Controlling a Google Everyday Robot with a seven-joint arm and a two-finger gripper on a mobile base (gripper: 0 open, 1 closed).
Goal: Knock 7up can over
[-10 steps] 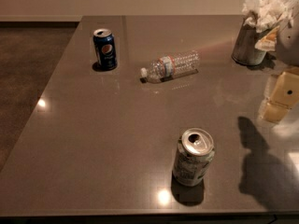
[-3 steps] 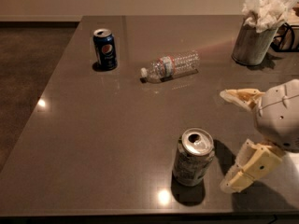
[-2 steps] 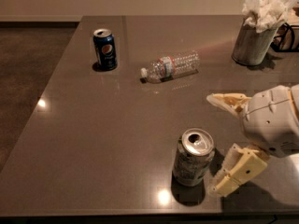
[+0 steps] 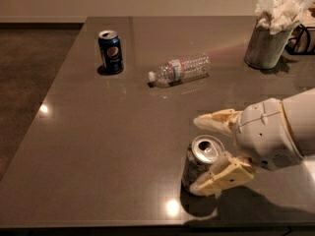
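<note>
Lower right of frame: my gripper (image 4: 197, 155), fingers spread apart, brackets the upright 7up can (image 4: 206, 149), which stands between them.

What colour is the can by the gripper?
Pale silvery-white with greenish print: the 7up can, upright between the fingers of the open gripper. Camera view.

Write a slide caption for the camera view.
Open gripper, fingers flanking the upright 7up can at the table's front; Pepsi can and a lying water bottle sit farther back.
</note>
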